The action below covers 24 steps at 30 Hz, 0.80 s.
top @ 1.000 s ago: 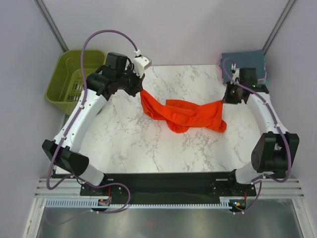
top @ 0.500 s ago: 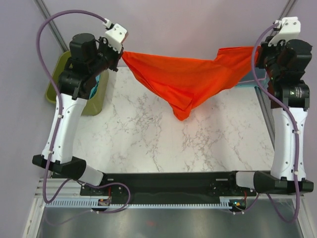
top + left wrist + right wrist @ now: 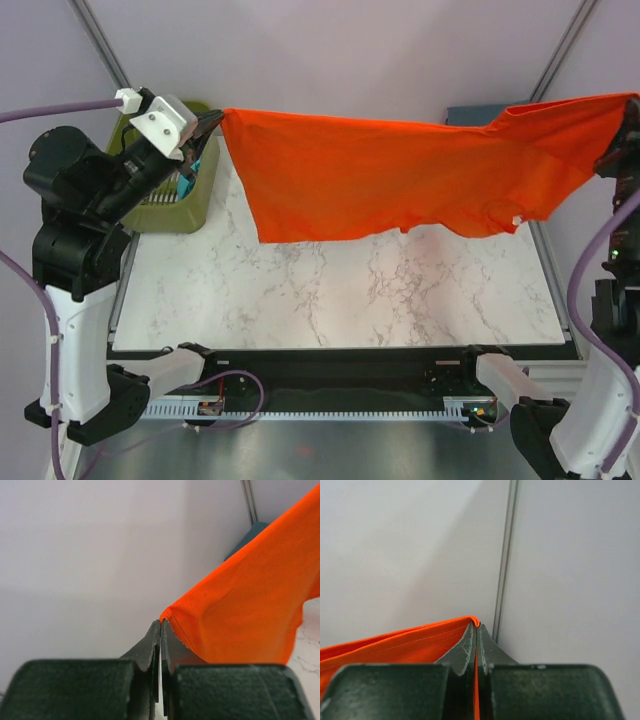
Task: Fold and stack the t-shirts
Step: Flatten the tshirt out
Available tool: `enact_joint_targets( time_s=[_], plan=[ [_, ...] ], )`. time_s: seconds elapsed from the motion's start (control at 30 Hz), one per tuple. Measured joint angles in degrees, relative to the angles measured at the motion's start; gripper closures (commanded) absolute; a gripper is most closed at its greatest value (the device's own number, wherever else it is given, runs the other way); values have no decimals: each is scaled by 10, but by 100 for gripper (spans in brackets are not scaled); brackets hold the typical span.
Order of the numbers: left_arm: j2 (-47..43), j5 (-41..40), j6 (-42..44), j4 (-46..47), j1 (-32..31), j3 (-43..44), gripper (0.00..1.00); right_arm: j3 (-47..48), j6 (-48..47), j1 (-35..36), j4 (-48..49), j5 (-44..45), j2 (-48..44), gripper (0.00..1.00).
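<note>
The orange-red t-shirt [image 3: 400, 175] hangs stretched out in the air between my two grippers, high above the marble table [image 3: 330, 290]. My left gripper [image 3: 212, 122] is shut on its left corner, which also shows in the left wrist view [image 3: 235, 610] beside the closed fingertips [image 3: 161, 625]. My right gripper [image 3: 628, 108] is shut on the right corner at the frame's right edge; the right wrist view shows the orange hem [image 3: 395, 645] pinched between its tips [image 3: 477, 627]. A slate-blue folded shirt [image 3: 480, 114] peeks out behind the cloth at the back right.
The olive-green basket [image 3: 175, 195] stands at the back left, partly hidden by my left arm. Grey walls and metal corner posts close in the back. The arm bases sit at the near table edge.
Both arms have lifted and swung outwards. The orange-red shirt went from a crumpled heap on the table to a sagging drape, and now hangs spread wide and taut between the grippers.
</note>
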Motion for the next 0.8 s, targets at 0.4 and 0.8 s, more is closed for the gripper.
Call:
enact_joint_targets(
  time_s=[0.4,0.8],
  plan=[
    [-54,21,-2,4,0,10,98,183,-59,-11,-58,-5,-9,100],
    [-120,-51,-21,-7,2,-99,98,-27,-75,-12,-33,-50,-80,100]
  ],
)
